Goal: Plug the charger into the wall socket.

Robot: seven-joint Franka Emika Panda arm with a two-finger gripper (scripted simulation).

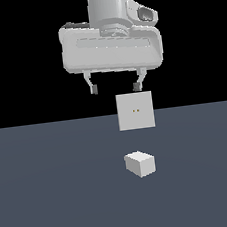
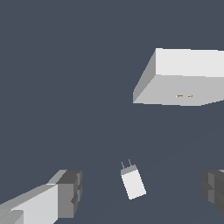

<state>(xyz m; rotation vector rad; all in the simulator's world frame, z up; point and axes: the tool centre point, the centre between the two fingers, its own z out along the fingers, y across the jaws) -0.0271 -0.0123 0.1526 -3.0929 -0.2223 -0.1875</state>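
Observation:
The charger (image 1: 140, 163) is a small white block lying on the grey floor, nearer the camera than the socket. In the wrist view the charger (image 2: 133, 182) shows two thin prongs at one end. The wall socket (image 1: 135, 111) is an upright white square plate with two tiny yellowish holes; the wrist view shows the wall socket (image 2: 181, 78) as a thick block. My gripper (image 1: 116, 88) hangs open high above the floor, over the socket's top edge, with nothing between its fingers (image 2: 65, 194). In the wrist view the charger lies between the two fingertips, far below them.
A flat grey floor (image 1: 55, 193) spreads all around, with black background behind it. No other objects show.

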